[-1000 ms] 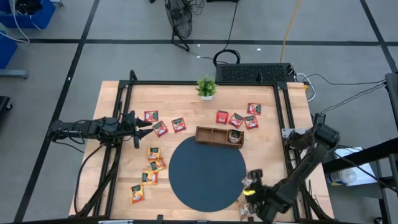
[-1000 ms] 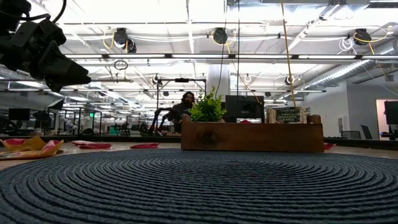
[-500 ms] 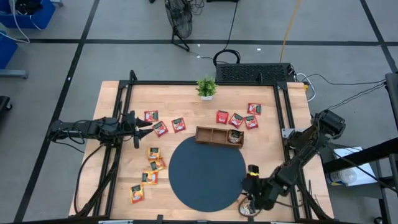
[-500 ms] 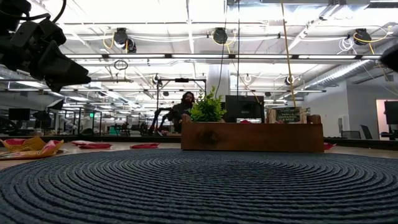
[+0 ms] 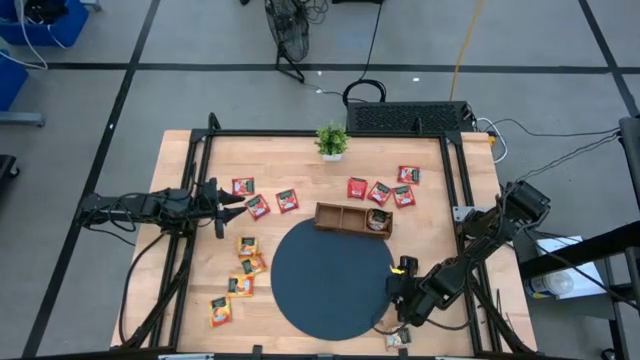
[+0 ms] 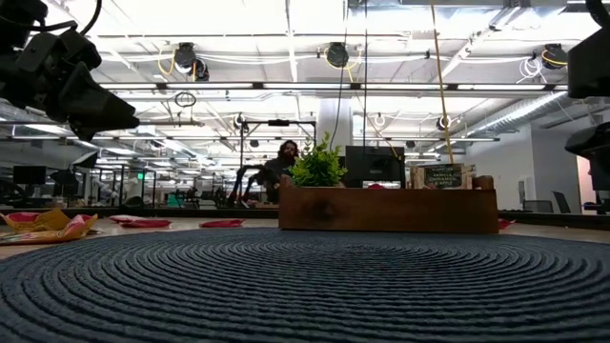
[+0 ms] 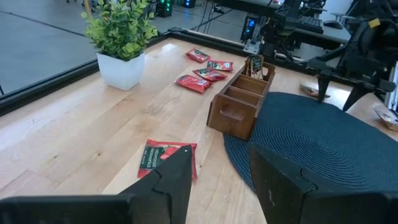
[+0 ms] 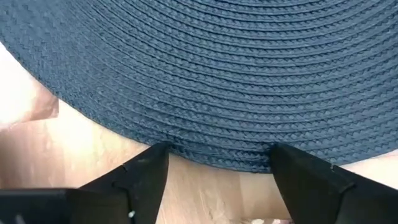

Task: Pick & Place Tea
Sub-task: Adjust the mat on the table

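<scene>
Hovering low at the near right rim of the dark round mat point(image 5: 333, 278), right gripper point(image 5: 392, 308) with jaws spread wide and empty, a pale sachet point(image 5: 399, 338) lying just beside it. Waited at the table's left side, left gripper point(image 5: 238, 203), jaws partly parted and holding nothing, near red sachets point(image 5: 258, 206). Noted yellow-orange sachets point(image 5: 241, 268) left of the mat and more red ones point(image 5: 381, 191) behind the wooden tray point(image 5: 352, 219).
</scene>
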`<control>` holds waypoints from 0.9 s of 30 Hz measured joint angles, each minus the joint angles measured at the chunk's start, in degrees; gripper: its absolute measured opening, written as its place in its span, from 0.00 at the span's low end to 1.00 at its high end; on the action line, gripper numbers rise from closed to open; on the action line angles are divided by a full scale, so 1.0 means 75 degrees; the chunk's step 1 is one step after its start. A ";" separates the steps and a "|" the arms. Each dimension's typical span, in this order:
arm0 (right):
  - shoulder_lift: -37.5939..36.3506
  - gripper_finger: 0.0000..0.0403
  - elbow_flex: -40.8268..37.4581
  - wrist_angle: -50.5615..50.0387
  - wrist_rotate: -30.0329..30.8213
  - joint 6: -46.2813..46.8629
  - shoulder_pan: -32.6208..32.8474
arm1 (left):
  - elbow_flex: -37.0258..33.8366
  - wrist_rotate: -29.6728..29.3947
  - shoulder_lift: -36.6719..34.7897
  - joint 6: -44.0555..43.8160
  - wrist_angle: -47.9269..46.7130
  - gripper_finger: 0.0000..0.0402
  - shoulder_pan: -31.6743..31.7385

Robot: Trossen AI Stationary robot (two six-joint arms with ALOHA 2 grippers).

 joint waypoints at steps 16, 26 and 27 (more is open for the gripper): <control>-0.0100 0.58 -0.0465 0.3299 0.0619 -0.1082 -0.0005 | 0.0002 0.0001 0.0000 0.0002 0.0000 0.40 0.0000; -0.0199 0.58 -0.0444 0.5687 0.0337 -0.2926 -0.0028 | 0.0000 0.0001 0.0000 -0.0001 -0.0003 0.40 0.0000; -0.0199 0.58 -0.0444 0.5746 0.0576 -0.3093 -0.0068 | 0.0000 0.0000 0.0000 0.0001 -0.0003 0.40 -0.0001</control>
